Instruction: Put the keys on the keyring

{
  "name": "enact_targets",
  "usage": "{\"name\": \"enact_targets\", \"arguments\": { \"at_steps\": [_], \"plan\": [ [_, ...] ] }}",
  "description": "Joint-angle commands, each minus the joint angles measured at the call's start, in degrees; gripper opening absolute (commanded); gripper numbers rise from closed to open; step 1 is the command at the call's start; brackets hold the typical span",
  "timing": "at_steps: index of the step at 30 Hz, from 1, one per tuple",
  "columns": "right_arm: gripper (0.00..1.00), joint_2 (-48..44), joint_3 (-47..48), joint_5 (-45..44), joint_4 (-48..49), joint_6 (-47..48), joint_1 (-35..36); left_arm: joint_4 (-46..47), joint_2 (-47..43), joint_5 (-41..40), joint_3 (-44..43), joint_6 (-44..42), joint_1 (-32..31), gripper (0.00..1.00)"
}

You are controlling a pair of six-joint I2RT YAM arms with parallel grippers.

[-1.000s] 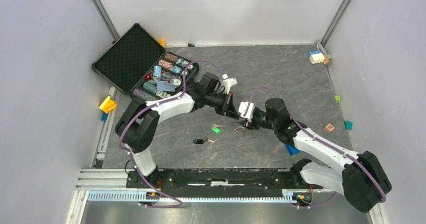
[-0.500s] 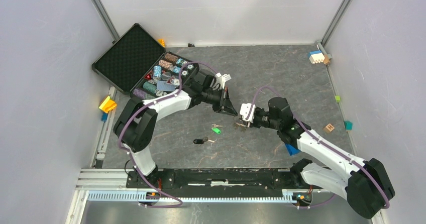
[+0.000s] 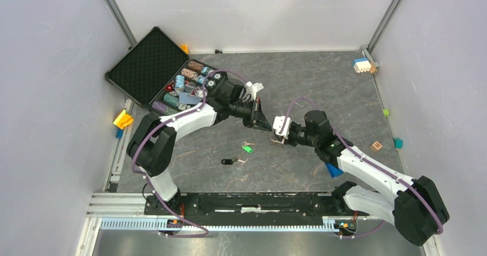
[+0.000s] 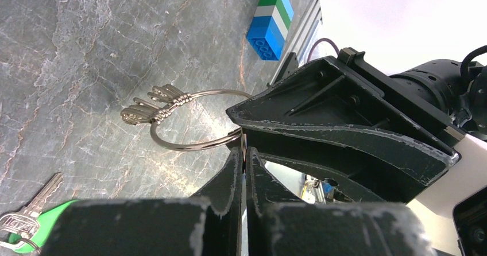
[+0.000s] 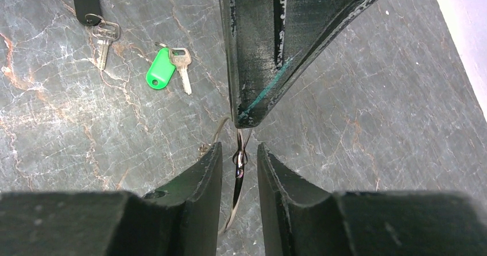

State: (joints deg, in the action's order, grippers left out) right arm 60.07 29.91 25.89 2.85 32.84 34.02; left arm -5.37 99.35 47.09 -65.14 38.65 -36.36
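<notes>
Plainly one keyring sits inside the right gripper, grip unclear; the closed left gripper touches it, two keys nearby.

From above, the keyring is only a speck between the two arms' tips, and its small metal loops are too tiny to tell apart. Up close, the right gripper covers the stretch of wire that runs in behind its fingers. The left gripper hides part of the green-headed key, and the view's edge clips the rest. Seen edge-on from the right wrist, the ring's lower end vanishes between that gripper's fingers.
</notes>
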Motion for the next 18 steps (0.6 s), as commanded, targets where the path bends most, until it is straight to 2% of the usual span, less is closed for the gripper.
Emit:
{"name": "enact_targets", "arguments": {
  "at_steps": [1, 18],
  "plan": [
    [0.33, 0.22, 2.52, 0.05, 3.03, -1.61, -0.12, 2.84, -1.79, 2.36, 0.45, 2.34, -0.17, 0.02],
    [0.25, 0.53, 2.32, 0.32, 4.96, -4.10, -0.62, 4.04, -1.86, 2.64, 0.98, 2.65, -0.47, 0.02]
  ]
}}
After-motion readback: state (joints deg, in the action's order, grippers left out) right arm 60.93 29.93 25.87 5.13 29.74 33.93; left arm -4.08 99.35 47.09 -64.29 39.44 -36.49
